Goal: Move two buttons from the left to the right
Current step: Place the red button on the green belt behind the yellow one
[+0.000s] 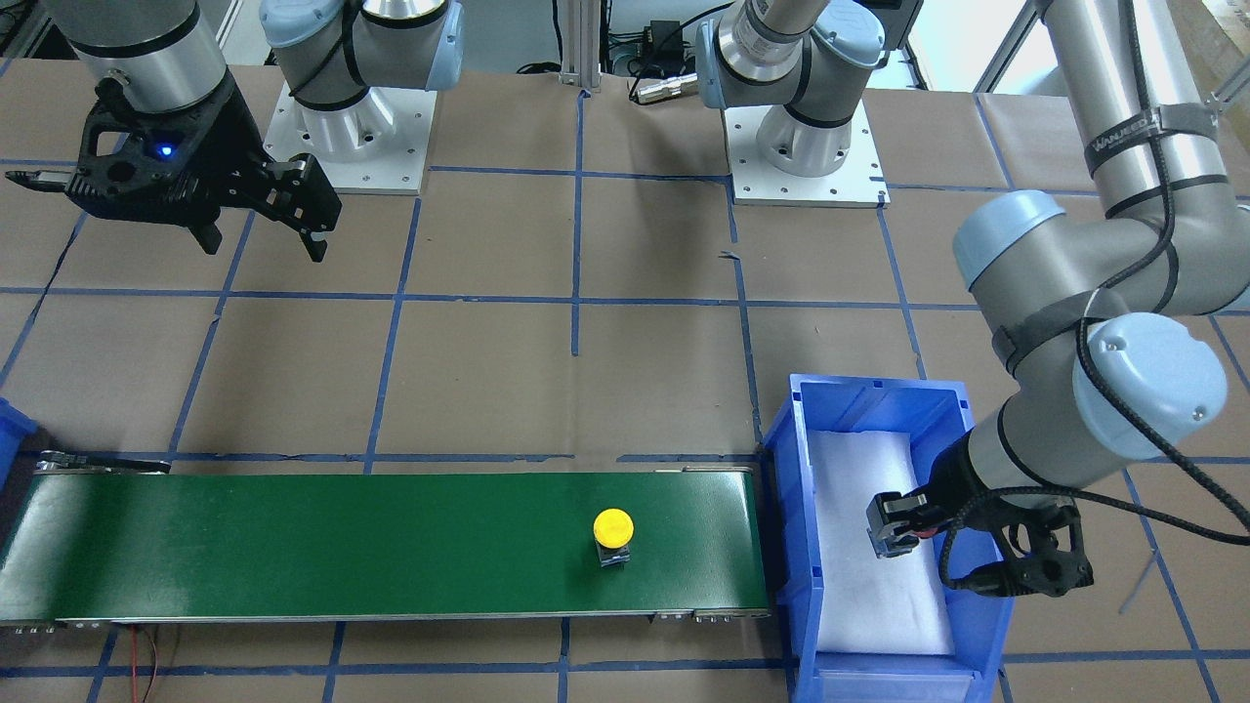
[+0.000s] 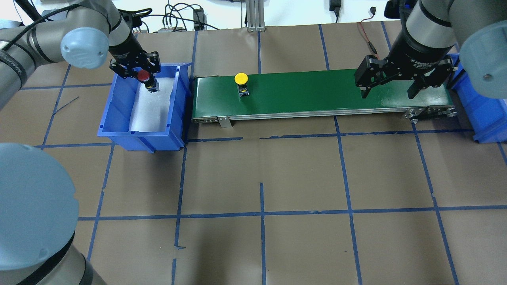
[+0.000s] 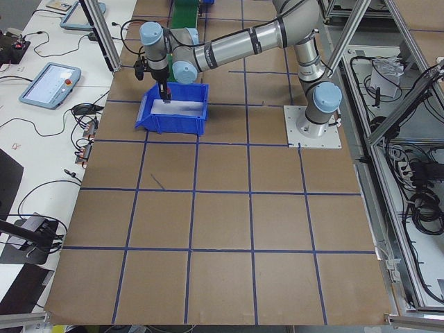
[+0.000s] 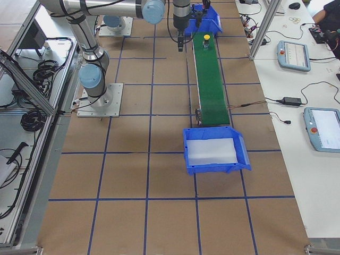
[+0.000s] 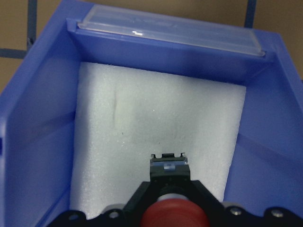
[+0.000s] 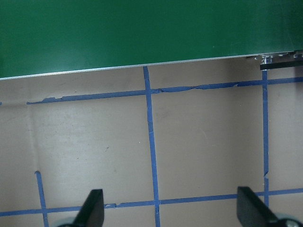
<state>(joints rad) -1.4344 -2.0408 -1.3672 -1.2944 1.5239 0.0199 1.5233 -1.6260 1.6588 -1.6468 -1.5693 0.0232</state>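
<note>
The red button (image 2: 143,75) hangs above the blue bin (image 2: 119,103) over its white foam, with my left gripper (image 2: 145,78) shut on it. In the left wrist view its red cap (image 5: 174,216) sits between the fingers and its dark base (image 5: 169,169) points down at the foam. The yellow button (image 2: 241,80) stands upright on the green conveyor belt (image 2: 317,91), near the end next to that bin. My right gripper (image 2: 389,88) hovers open and holds nothing at the belt's opposite end, its jaws spread wide above the table in the right wrist view.
A second blue bin (image 2: 488,114) with white foam (image 4: 211,151) stands just past the belt's right end. Both arm bases (image 1: 806,146) are mounted behind the belt on the brown table with blue tape lines (image 2: 261,215). Cables and teach pendants (image 4: 295,54) lie on the side benches.
</note>
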